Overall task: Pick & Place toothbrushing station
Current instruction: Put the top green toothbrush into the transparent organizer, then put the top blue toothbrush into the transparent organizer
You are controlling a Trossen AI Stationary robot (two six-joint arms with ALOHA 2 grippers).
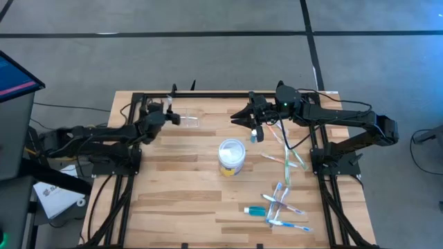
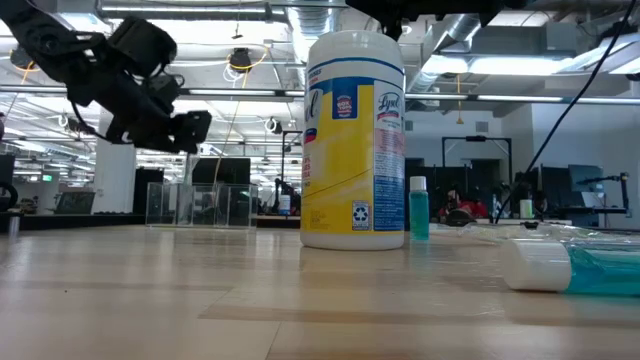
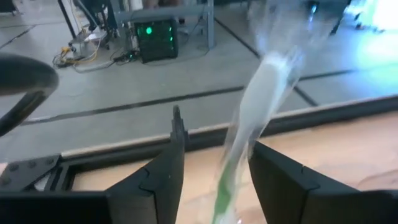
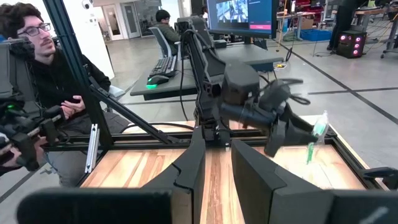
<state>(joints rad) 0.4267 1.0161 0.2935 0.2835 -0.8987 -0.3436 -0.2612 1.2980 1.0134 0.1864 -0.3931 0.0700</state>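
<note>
Toothbrushing station (image 1: 191, 122) sits at the far edge of my bench (image 1: 180, 200), just past my left gripper (image 1: 173, 118), whose jaws are part open around a wrapped toothbrush. My right gripper (image 1: 239, 119) hovers near the tub (image 1: 232, 157); I cannot tell its jaws

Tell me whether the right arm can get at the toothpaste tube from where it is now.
Probably yes. The toothpaste tube lies on the right arm's side of the table, nothing covering it, only wrapped toothbrushes beside it. The right tool is near the far edge.
</note>
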